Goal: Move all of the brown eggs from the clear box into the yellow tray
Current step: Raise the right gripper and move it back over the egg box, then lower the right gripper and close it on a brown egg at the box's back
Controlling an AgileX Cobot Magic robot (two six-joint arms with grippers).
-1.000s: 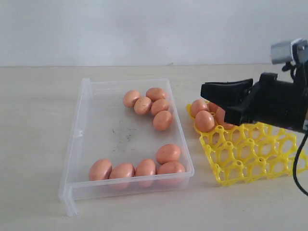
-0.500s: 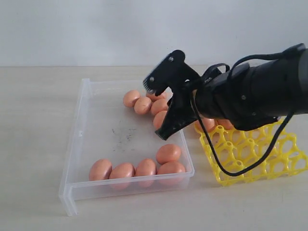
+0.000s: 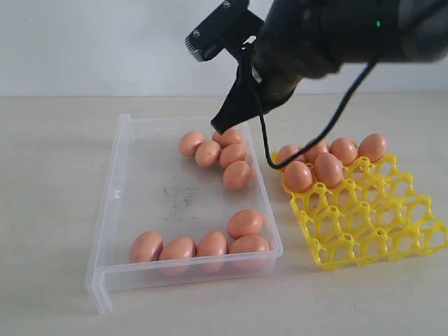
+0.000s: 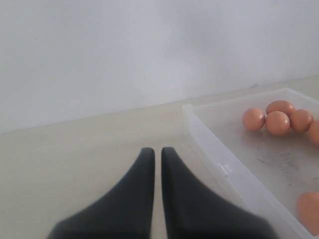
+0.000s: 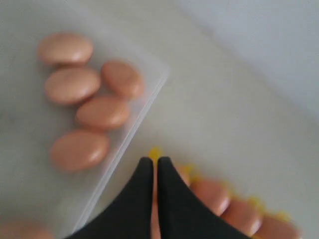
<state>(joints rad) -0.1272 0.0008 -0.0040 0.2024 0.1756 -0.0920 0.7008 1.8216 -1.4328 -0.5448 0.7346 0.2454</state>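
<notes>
The right claw (image 5: 153, 160) was pinched to a narrow slit in its wrist view and carried nothing. In the exterior view it hung in the upper middle of the frame, over the upper right corner of the clear box (image 3: 112, 210). The left claw (image 4: 155, 149) was also nearly closed and empty, well above the bare tabletop (image 3: 49, 175) beside the box. It did not show in the exterior view.

We judged the job a little over a third done. The clear box, left of centre, held ten brown eggs (image 3: 237, 175), five bunched at its upper right and five along its lower edge. The yellow tray (image 3: 371, 238), just beside the box at the right, carried six. Four filled its top row and two sat in the next row, so fourteen cups were open.

The right arm (image 3: 329, 28) reached in from the upper right of the frame and crossed the middle. Its wrist was bent so that the claw slanted down and leftward at the upper bunch. We took this as lining up for the next pick there.
</notes>
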